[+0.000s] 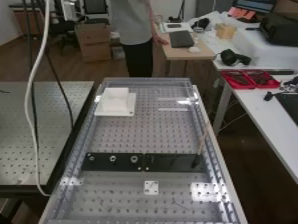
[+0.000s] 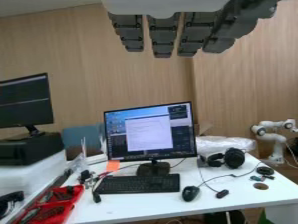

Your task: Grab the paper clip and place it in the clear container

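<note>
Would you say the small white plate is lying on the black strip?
No, the small white plate lies on the perforated bench top, on the near side of the black strip.

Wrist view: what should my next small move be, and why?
I'd probably turn the wrist so the hand and its camera aim down at the perforated bench. The fingers are straight and free to grasp, but that camera faces the monitor and keyboard, a poor aim for finding a paper clip.
</note>
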